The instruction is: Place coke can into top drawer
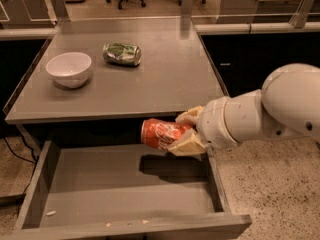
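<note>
My gripper [184,132] is shut on the coke can [161,133], a red can with white lettering held on its side. The can hangs in the air just in front of the counter's front edge, above the back right part of the open top drawer [125,184]. Its shadow falls on the drawer's flat grey bottom. One cream finger [186,144] is on the can's near side, the other on its far side. The white arm comes in from the right.
On the grey counter [150,89] stand a white bowl [69,69] at the left and a green-patterned can [122,54] lying on its side at the back. A few crumbs [51,213] lie near the drawer's front. Office chairs stand far behind.
</note>
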{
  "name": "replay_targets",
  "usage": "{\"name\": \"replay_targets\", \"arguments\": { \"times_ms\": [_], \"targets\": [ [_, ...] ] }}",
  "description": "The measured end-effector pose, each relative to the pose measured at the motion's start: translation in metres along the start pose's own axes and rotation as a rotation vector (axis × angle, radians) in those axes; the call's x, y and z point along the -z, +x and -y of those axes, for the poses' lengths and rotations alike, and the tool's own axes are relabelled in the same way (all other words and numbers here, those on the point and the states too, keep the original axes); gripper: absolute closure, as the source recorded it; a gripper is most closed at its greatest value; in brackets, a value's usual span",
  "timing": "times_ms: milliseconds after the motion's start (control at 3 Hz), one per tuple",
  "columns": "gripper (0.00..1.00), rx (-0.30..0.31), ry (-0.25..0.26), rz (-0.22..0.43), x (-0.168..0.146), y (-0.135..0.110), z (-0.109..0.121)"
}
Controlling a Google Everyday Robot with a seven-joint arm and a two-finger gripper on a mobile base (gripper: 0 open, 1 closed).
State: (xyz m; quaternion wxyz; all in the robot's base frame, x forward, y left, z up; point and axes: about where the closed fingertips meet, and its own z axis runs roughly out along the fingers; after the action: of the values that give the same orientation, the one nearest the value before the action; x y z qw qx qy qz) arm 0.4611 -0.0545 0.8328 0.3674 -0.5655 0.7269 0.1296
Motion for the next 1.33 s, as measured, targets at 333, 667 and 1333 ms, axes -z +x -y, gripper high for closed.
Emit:
{"name": "replay_targets", "arguments": {
  "times_ms": [333,667,1333],
  "targets": [
    [1.0,-0.033,-0.015,-0.012,-0.014,0.019,-0.011],
    [1.0,-0.033,-0.015,-0.012,-0.014,0.019,-0.011],
    [1.0,-0.044,-0.065,-0.02,-0.059,0.025,-0.045]
  ]
}}
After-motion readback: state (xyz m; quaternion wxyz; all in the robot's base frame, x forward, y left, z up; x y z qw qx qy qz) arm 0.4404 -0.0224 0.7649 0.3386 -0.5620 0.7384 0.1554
